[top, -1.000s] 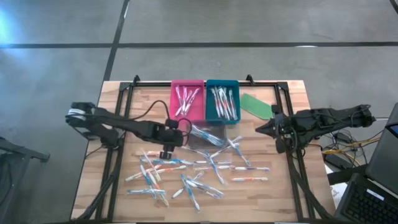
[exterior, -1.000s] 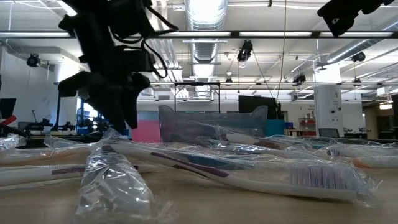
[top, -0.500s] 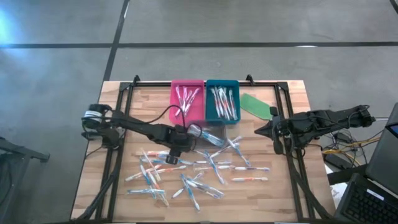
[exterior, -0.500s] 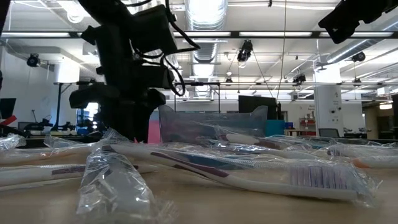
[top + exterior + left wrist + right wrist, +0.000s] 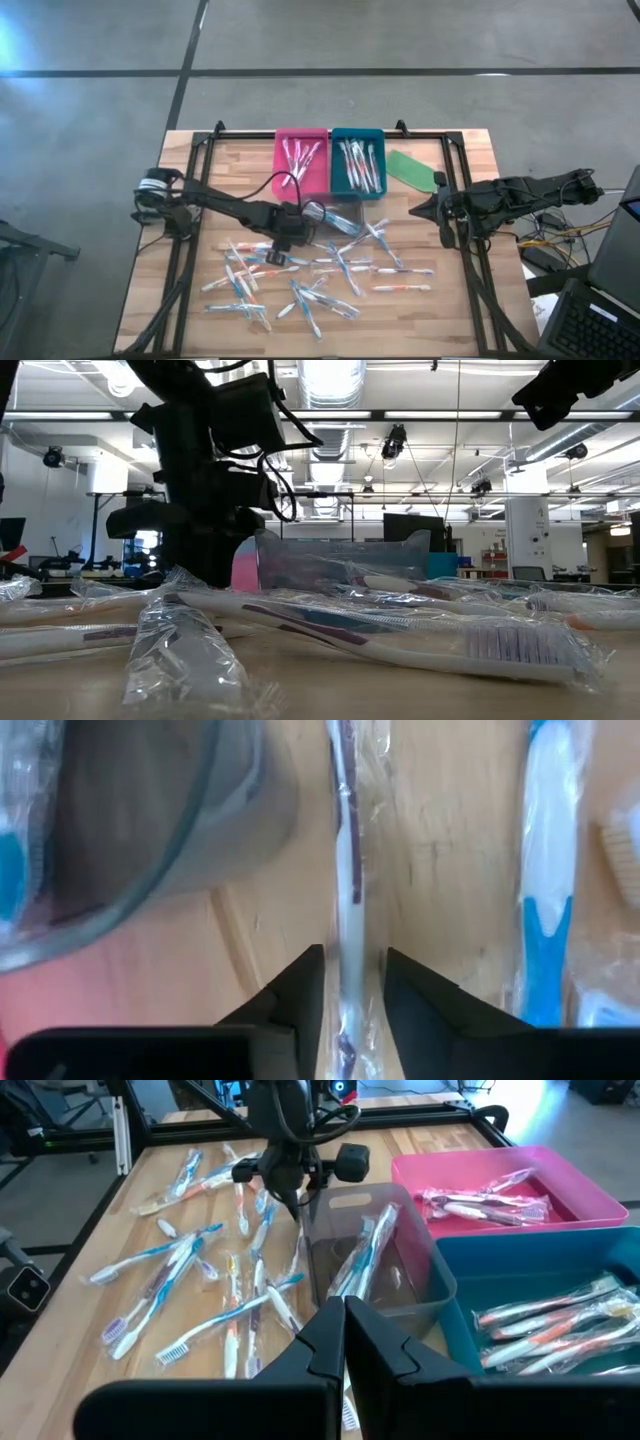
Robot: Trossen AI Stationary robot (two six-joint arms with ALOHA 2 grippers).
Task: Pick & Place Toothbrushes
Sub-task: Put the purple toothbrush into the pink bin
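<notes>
Left gripper [image 5: 350, 995] fingers [image 5: 300, 990] narrowly straddle a purple-accented wrapped toothbrush [image 5: 347, 860]; right gripper [image 5: 345, 1335] fingers closed, empty.

Both arms are matte black and boxy-jointed; the left arm [image 5: 215, 205] trails a looping black cable (white banding at its base), the right arm [image 5: 520, 192] tapers to blunt, wedge-shaped jaws.

Toothbrushes [image 5: 300, 275] in glossy clear wrap lie on a matt wood-grain table [image 5: 470, 320]; trays [image 5: 300, 160] look plastic.
</notes>
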